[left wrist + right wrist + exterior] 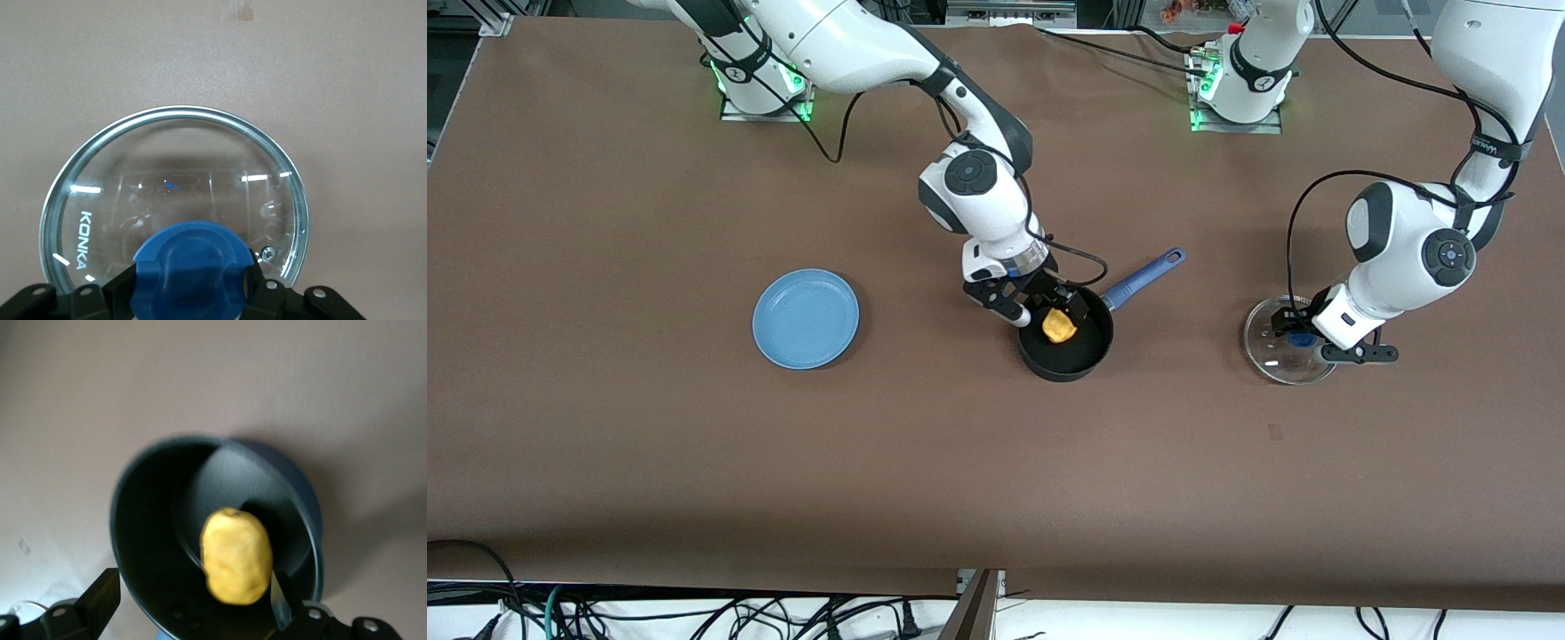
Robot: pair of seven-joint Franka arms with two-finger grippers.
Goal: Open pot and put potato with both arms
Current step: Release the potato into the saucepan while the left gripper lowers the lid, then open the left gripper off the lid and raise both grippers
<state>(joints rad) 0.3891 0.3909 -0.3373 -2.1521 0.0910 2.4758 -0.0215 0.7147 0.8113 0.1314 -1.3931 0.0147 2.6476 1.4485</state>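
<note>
Nearest the front camera is the glass lid (1288, 342), held a little above the brown bench (649, 444) toward the left arm's end, well apart from the pot. White lettering on the glass reads "KONKA" (83, 239). The left gripper (1303, 333) sits right over it, jaws set against either side of the blue knob (190, 270), pinching it; the knob's lower part is cut off in the left wrist view.

Next, the pot (1065, 342) stands open near the bench's middle, its blue handle (1143, 278) angled away toward the left arm's base. The right gripper (1049, 311) hangs over the pot's rim, jaws spread wide. The potato (1058, 325) shows between them, over the pot's dark inside; whether it rests on the bottom is hard to tell.

The light-blue plate (806, 318) sits toward the right arm's end, bare.
</note>
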